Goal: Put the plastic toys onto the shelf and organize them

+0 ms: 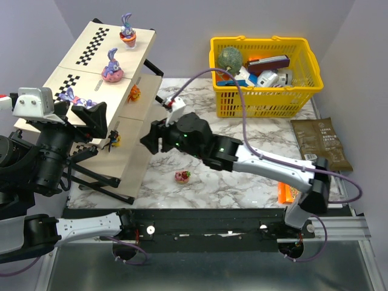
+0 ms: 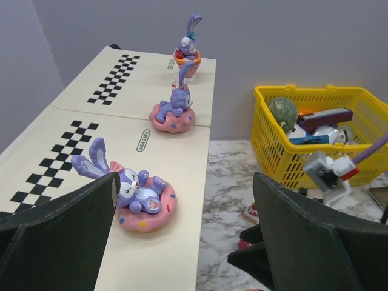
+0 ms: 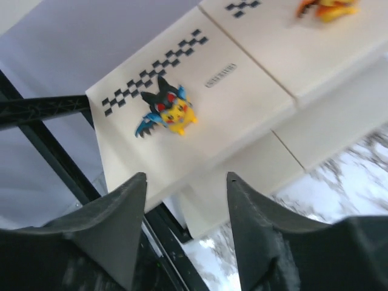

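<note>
A small red toy [image 1: 182, 176] lies on the tabletop [image 1: 212, 189], just below the right gripper [image 1: 154, 137] in the overhead frame, whose fingers are spread and empty, and well apart from the more widely spread left gripper [image 1: 82, 114].

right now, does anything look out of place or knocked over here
A few pink-red toys lie on the marble table, in front of the shelf, while the other figurines seen sit on its panels. An orange item by the table's near right edge is partly hidden; I cannot tell what it is.
</note>
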